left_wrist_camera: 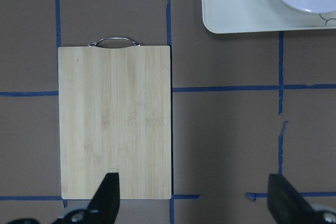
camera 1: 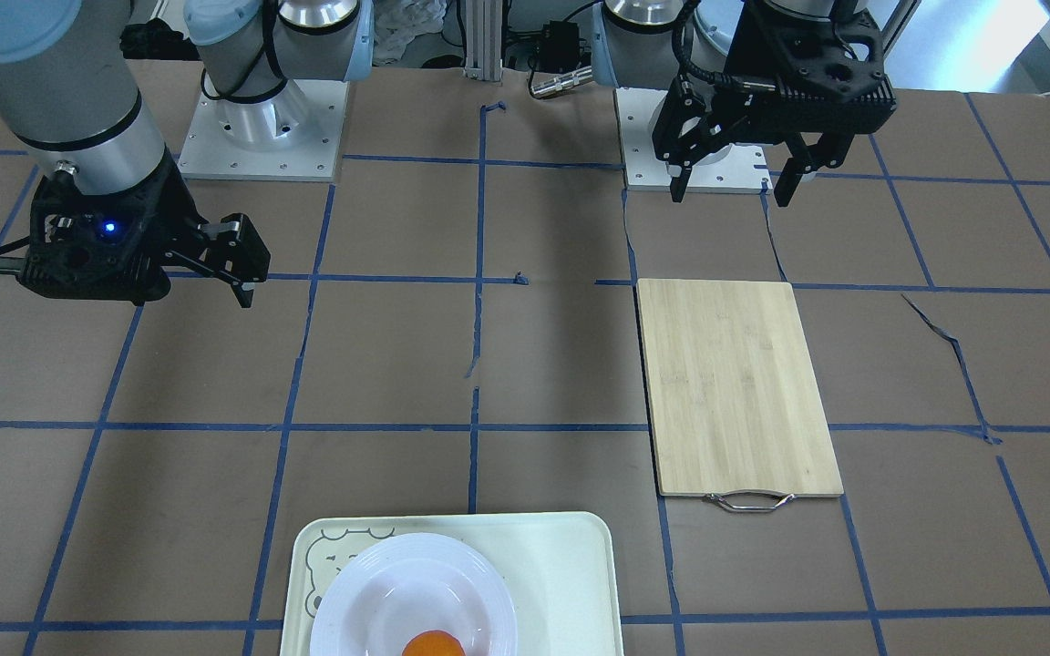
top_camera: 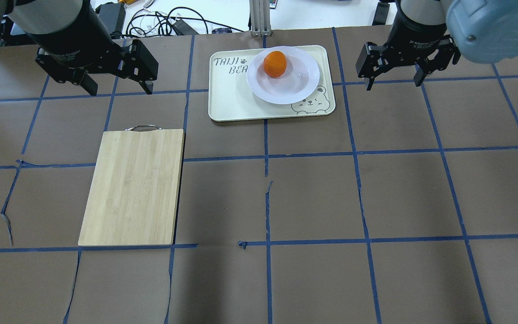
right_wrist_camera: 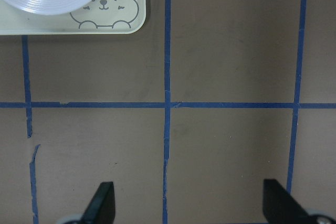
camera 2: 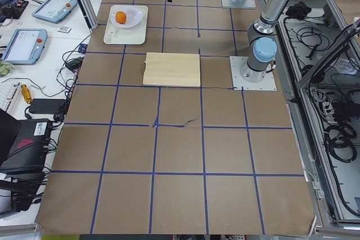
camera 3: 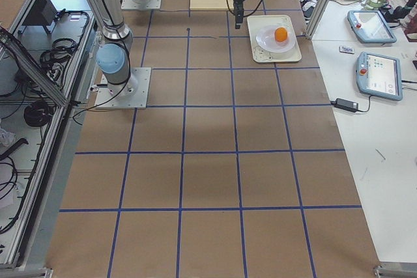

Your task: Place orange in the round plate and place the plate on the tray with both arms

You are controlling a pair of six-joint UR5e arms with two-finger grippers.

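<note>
Overhead view, top centre: orange sits in round plate, and the plate rests on the right part of tray. Left gripper, upper left: jaws spread wide, holding nothing. Right gripper, upper right: likewise. Bamboo cutting board centre left.

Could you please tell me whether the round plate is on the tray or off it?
On it: the round plate rests on the tray, beside its bear-face corner, with the orange in it.
</note>
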